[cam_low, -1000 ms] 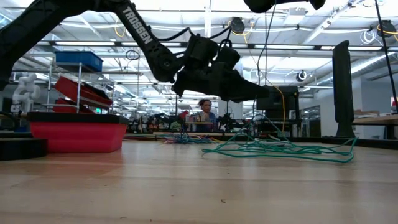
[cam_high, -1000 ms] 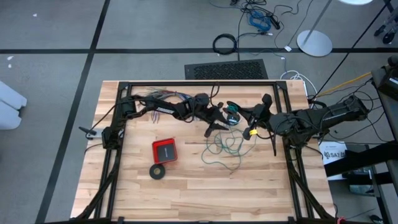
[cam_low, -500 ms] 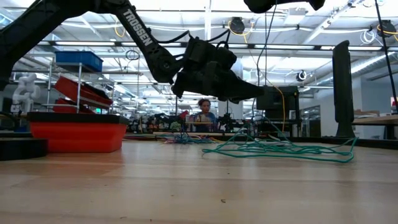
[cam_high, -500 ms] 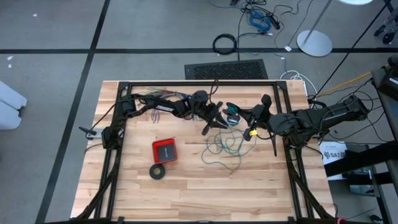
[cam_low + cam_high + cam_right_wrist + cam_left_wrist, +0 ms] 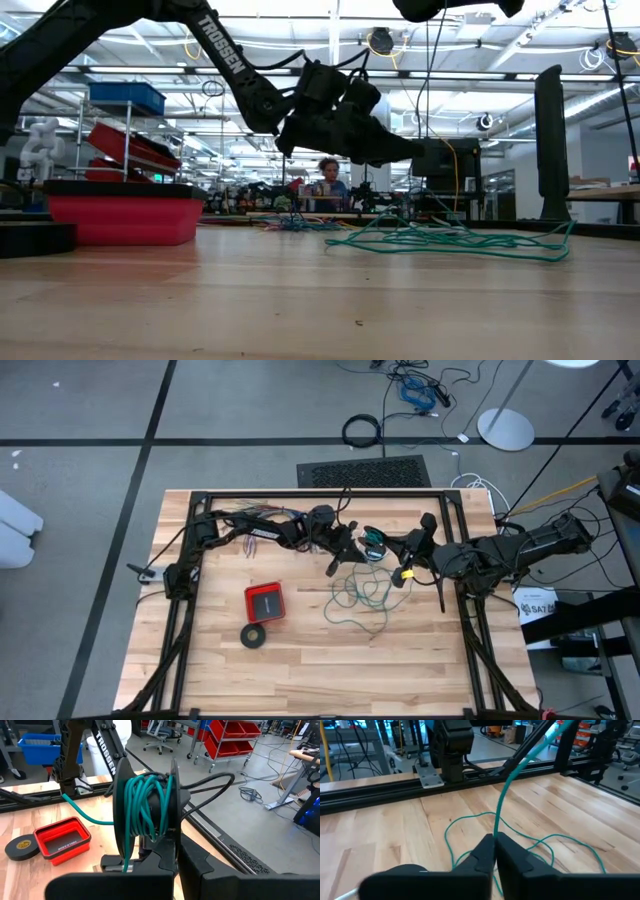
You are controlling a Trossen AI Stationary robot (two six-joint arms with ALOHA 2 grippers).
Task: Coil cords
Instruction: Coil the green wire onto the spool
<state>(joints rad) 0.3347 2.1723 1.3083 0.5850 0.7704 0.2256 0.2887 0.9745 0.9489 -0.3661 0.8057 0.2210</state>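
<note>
High view: left pincer (image 5: pixel 349 554) and right pincer (image 5: pixel 383 547) meet near the tabletop's (image 5: pixel 200 660) far edge; loose teal-green wire (image 5: pixel 360 600) lies just in front of them.
Low view: tangle rests flat on wood; busy workshop behind (a person sits far off).
Left wrist view: fingers (image 5: pixel 480 857) pressed together on the wire, which rises taut.
Right wrist view: fingers (image 5: pixel 167 851) clamped on a black spool (image 5: pixel 147 812) already wound with wire; red tray (image 5: pixel 61 839) and tape ring (image 5: pixel 21 846) beyond.
Advice: feed with steady tension so turns land between the flanges.
</note>
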